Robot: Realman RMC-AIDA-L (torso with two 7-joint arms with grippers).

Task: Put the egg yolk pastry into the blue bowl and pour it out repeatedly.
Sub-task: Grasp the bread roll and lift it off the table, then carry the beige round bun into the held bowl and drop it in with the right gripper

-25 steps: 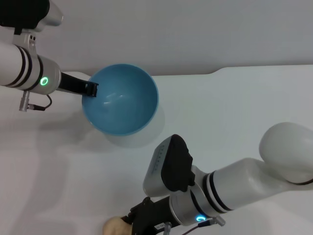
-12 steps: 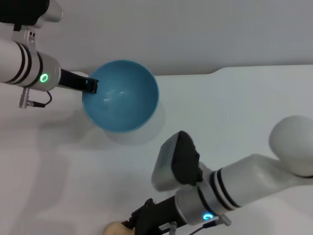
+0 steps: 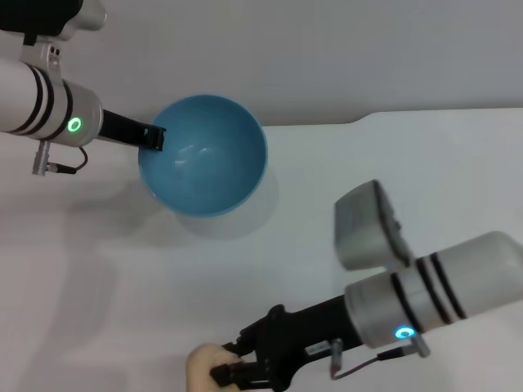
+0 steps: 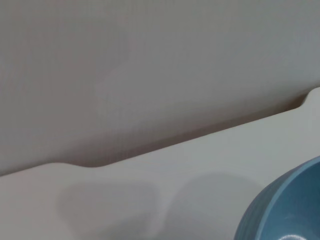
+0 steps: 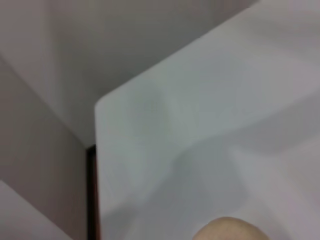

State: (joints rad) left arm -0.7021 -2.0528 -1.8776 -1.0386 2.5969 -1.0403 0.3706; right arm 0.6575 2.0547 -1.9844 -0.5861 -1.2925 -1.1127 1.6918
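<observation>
The right gripper (image 3: 222, 365) is reaching low across the near edge of the table (image 3: 392, 171), its black fingers (image 3: 239, 374) closing around the pastry (image 3: 203, 365); it seems to be pinching it, though the frame's bottom cuts off part of the grip. The left gripper (image 3: 152, 137) is clamping the far-left rim of the bowl (image 3: 204, 163), which is tilting toward the camera near the table's back edge. Bare tabletop is lying between bowl and pastry.
</observation>
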